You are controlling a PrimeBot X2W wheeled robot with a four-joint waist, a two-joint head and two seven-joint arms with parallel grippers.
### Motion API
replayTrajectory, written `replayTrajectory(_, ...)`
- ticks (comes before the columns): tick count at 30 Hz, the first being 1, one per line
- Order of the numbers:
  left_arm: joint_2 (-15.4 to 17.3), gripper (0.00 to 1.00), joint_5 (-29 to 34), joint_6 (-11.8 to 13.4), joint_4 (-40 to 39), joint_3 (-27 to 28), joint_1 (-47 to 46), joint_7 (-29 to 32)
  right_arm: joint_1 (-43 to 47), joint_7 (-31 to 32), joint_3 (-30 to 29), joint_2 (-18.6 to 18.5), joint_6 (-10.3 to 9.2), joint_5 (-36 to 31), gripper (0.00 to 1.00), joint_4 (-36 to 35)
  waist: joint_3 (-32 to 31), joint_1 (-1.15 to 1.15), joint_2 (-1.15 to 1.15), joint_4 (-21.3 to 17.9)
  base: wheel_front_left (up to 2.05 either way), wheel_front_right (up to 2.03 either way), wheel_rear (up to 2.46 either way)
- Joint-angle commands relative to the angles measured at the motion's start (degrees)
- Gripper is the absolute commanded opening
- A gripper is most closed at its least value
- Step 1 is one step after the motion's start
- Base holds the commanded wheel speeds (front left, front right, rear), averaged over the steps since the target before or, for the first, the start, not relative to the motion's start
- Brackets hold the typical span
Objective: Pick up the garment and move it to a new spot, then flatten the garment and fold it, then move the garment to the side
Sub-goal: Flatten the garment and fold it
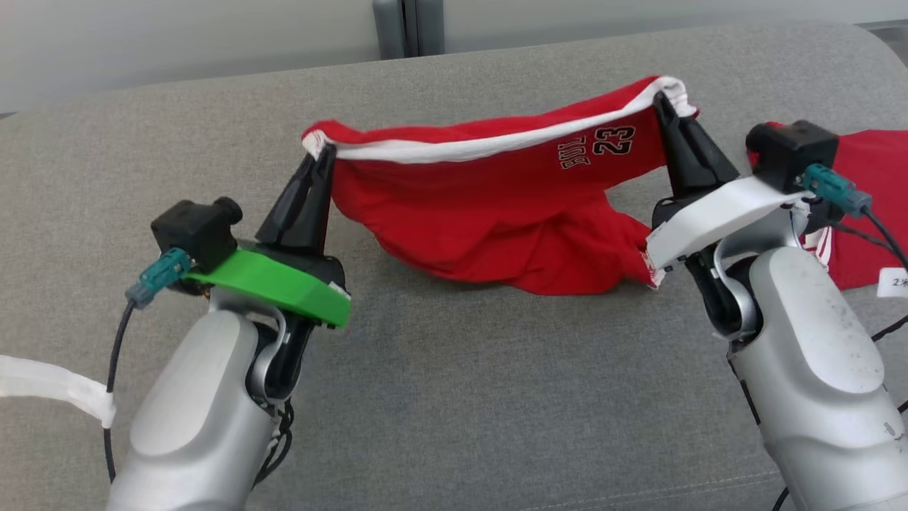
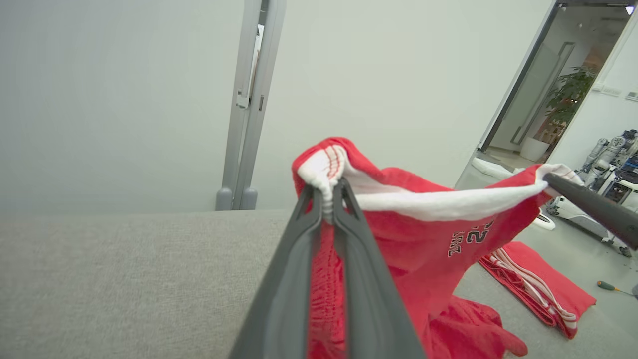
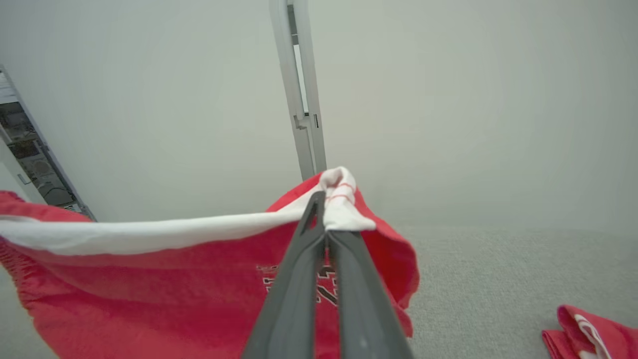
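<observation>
The garment (image 1: 496, 206) is a pair of red shorts with a white waistband and the number 23 printed on it. It hangs stretched between my two grippers above the grey cushion, its lower part sagging onto the fabric. My left gripper (image 1: 319, 152) is shut on the left end of the waistband (image 2: 326, 174). My right gripper (image 1: 663, 106) is shut on the right end (image 3: 339, 197). In the left wrist view the garment (image 2: 423, 239) spreads right toward the right gripper's fingers (image 2: 588, 207). In the right wrist view the garment (image 3: 149, 279) spreads left.
A grey upholstered surface (image 1: 454, 397) lies under both arms. A second red garment (image 1: 865, 206) with white stripes lies folded at the right edge, also in the left wrist view (image 2: 538, 289). A pale wall and a grey post (image 1: 408, 28) stand behind.
</observation>
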Motion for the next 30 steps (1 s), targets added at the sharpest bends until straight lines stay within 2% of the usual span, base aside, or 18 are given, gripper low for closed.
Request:
replayTrajectory(1,0.72,0.0,-0.26,-0.13,-1.36,0.22,-1.82,0.0,0.3,1.62,-0.2,-0.49,0.0,-0.77,0.0,-2.63,0.48,0.0,0.0,-0.12,0.0,0.0,0.0)
replayTrajectory(5,2.07,0.0,-0.95,-0.13,-4.55,-1.48,-6.65,2.08,-2.8,7.63,0.87,-1.56,0.0,0.21,0.0,-9.43,3.56,0.0,0.0,-0.89,0.0,0.0,0.0)
replayTrajectory(7,2.12,0.0,-2.89,-0.13,-5.01,-1.69,-9.93,3.52,-5.66,10.43,2.24,-2.95,0.0,0.39,0.0,-10.56,5.81,0.0,0.0,-1.55,0.0,0.0,0.0)
replayTrajectory(8,2.49,0.0,-3.05,-0.13,-4.73,-1.72,-11.76,4.15,-7.46,11.32,2.83,-3.75,0.0,0.08,0.0,-10.55,6.92,0.0,0.0,-1.87,0.0,0.0,0.0)
replayTrajectory(13,4.83,0.0,-2.31,-0.13,-0.55,-2.42,-24.15,7.62,-21.09,12.95,5.06,-3.31,0.01,1.79,0.0,-5.7,14.81,0.0,0.0,-4.79,0.0,0.0,0.0)
replayTrajectory(16,5.62,0.0,-1.93,-0.13,1.86,-1.34,-31.35,6.49,-29.65,10.12,5.41,-2.24,0.0,1.46,0.0,-0.63,18.95,0.0,0.0,-6.17,0.0,0.0,0.0)
replayTrajectory(22,5.19,0.0,2.18,0.17,3.51,2.85,-44.89,0.52,-46.58,-2.34,3.8,-0.92,0.0,-3.02,0.0,8.38,24.71,0.0,0.0,-6.62,0.0,0.0,0.0)
replayTrajectory(26,3.75,0.0,3.73,0.02,-0.06,6.51,-48.75,-0.05,-52.84,-7.72,2.93,-0.67,0.0,-5.0,0.0,10.19,25.95,0.0,0.0,-5.95,0.0,0.0,0.0)
replayTrajectory(30,1.92,0.0,3.36,-0.1,-4.7,10.8,-45.77,-0.01,-53.28,-8.98,3.98,-1.38,0.0,-6.75,0.0,11.34,26.8,0.0,0.0,-5.37,0.0,0.0,0.0)
